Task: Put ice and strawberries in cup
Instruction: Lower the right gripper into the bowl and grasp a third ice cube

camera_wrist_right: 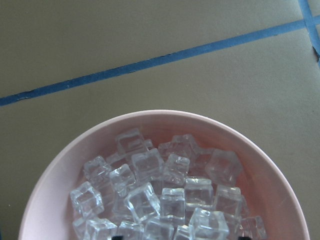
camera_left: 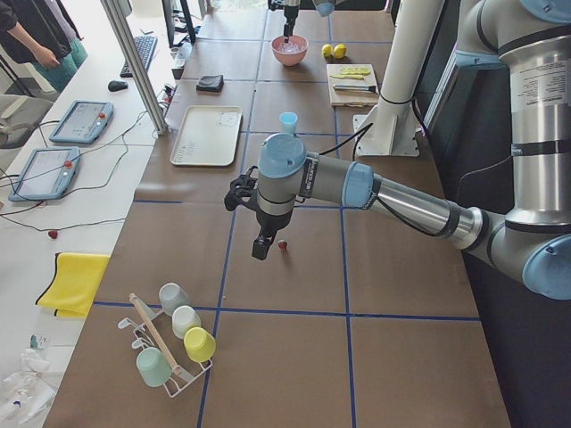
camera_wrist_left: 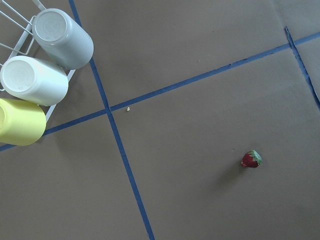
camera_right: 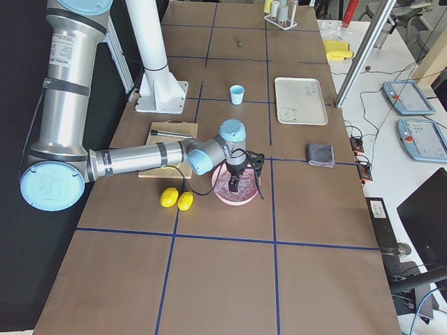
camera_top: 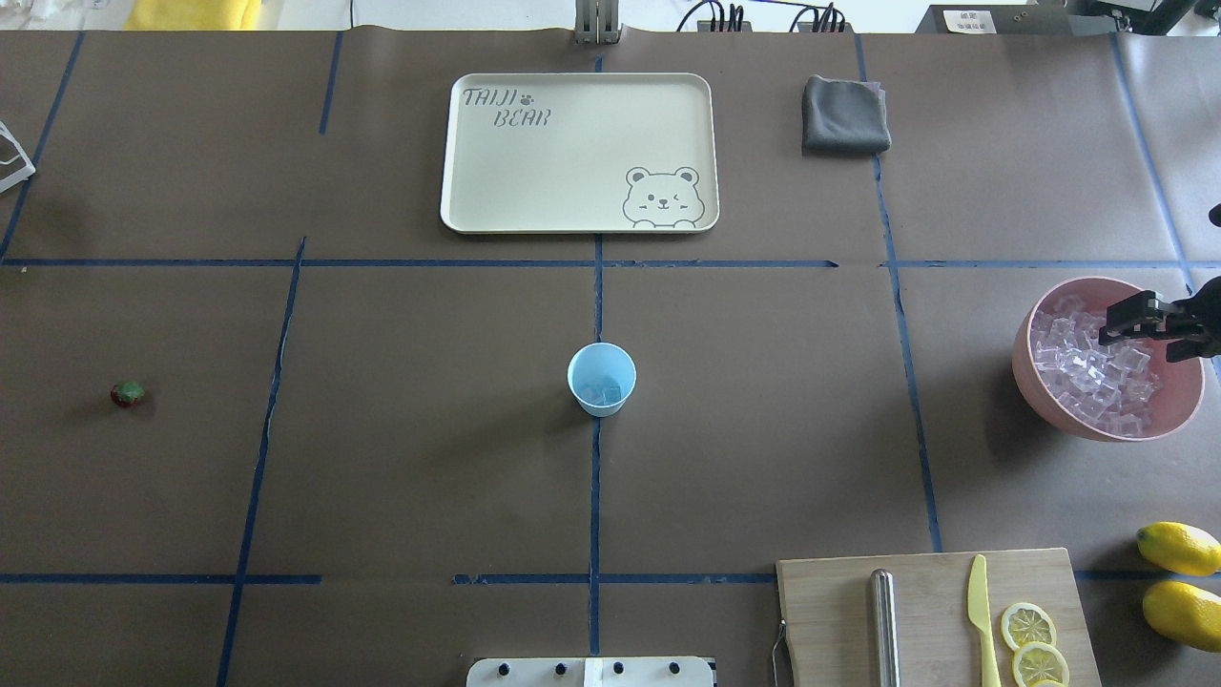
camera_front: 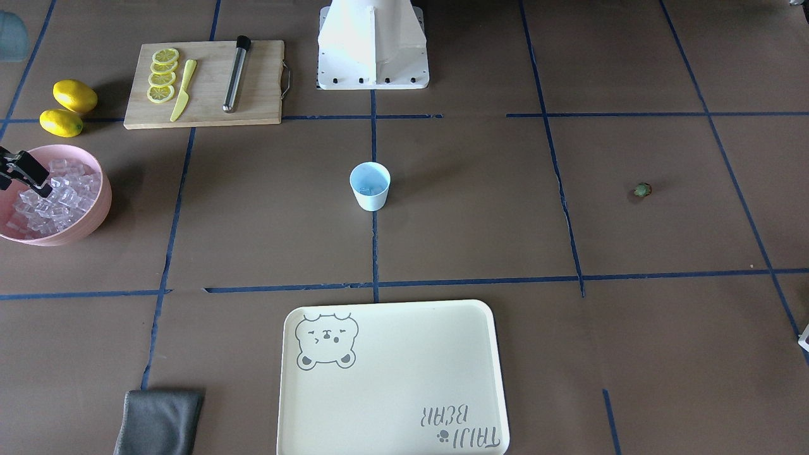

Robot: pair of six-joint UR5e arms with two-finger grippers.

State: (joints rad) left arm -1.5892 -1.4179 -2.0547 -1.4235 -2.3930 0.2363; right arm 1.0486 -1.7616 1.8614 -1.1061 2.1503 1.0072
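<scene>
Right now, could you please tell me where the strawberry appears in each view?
Front-facing: strawberry right of centre.
Overhead: strawberry far left.
Exterior left: strawberry centre.
Exterior right: strawberry, a speck near top.
Left wrist: strawberry lower right.
Right wrist: absent.
Landmark: cup, mid-table.

The bench (camera_top: 382, 429) wore matt brown paper. The ice (camera_wrist_right: 165, 190) looked glassy and clear in a smooth pink bowl (camera_wrist_right: 55, 175). The board (camera_front: 253, 82) was pale wood.

Bright, even light fills the brown table (camera_top: 401, 458), casting soft shadows from the cup (camera_top: 596, 408) and pink bowl (camera_top: 1026, 380) toward the robot's left, while the white robot base (camera_front: 373, 38) blows out slightly; all views sharp.
</scene>
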